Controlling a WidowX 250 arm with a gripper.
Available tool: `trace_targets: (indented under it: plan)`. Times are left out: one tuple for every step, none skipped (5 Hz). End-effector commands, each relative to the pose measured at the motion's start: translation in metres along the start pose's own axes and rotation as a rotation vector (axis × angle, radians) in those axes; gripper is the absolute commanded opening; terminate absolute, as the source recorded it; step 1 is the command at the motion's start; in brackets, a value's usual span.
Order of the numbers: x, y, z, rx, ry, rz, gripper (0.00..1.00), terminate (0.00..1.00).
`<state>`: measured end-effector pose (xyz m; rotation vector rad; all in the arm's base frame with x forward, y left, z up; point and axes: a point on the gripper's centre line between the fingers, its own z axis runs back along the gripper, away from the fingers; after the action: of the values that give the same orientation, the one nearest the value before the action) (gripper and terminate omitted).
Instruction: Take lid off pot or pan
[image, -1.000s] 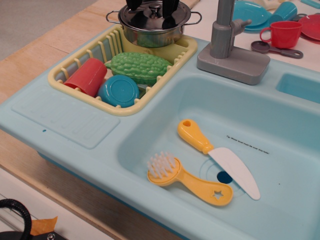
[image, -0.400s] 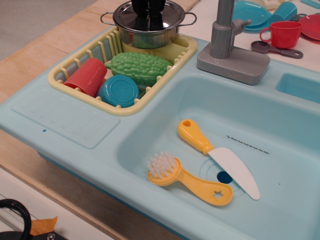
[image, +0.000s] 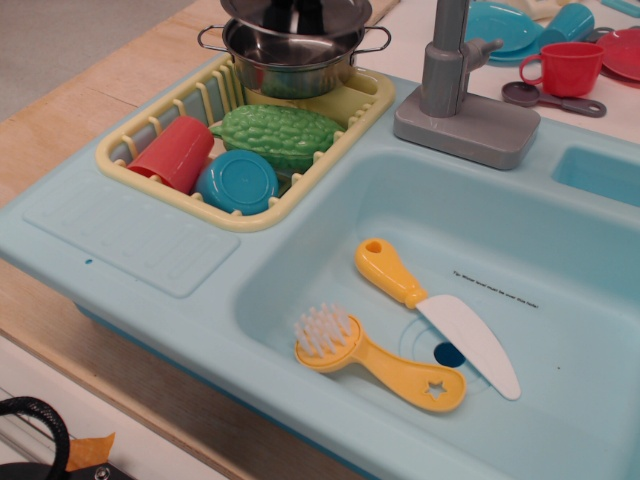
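Note:
The shiny steel pot (image: 290, 72) with wire loop handles stands at the far end of the yellow dish rack (image: 250, 222). The round steel lid (image: 340, 17) hangs just above the pot's rim, so the pot's inside shows beneath it. My gripper (image: 297, 10) comes down from the top edge, its dark fingers shut on the lid's centre knob. The knob itself is hidden between the fingers.
The rack also holds a red cup (image: 175, 152), a blue dish (image: 238, 182) and a green gourd (image: 280, 135). A grey faucet (image: 455, 90) stands right of the pot. The sink basin (image: 560, 250) holds a yellow knife (image: 440, 315) and brush (image: 370, 355). A red mug (image: 565, 68) is at the back right.
The lid lay on the pot with my gripper closing on its knob; now it is lifted off the rim. The pot has shifted slightly left.

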<state>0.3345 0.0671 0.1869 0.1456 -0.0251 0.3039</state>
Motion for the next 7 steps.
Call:
trace_targets:
  plan:
    - [-0.025, 0.010, 0.012, -0.019, -0.048, 0.110, 0.00, 0.00]
    - [-0.049, 0.018, -0.005, -0.057, -0.056, 0.180, 0.00, 0.00]
    - [-0.070, 0.025, -0.010, -0.066, -0.065, 0.235, 0.00, 0.00]
    - [-0.091, 0.030, -0.017, -0.082, -0.099, 0.299, 0.00, 0.00]
    - [-0.105, 0.037, -0.027, -0.115, -0.111, 0.349, 0.00, 0.00]
    - [-0.115, 0.040, -0.032, -0.122, -0.106, 0.384, 0.00, 0.00]
    - [-0.123, 0.041, -0.037, -0.120, -0.090, 0.415, 0.00, 0.00]
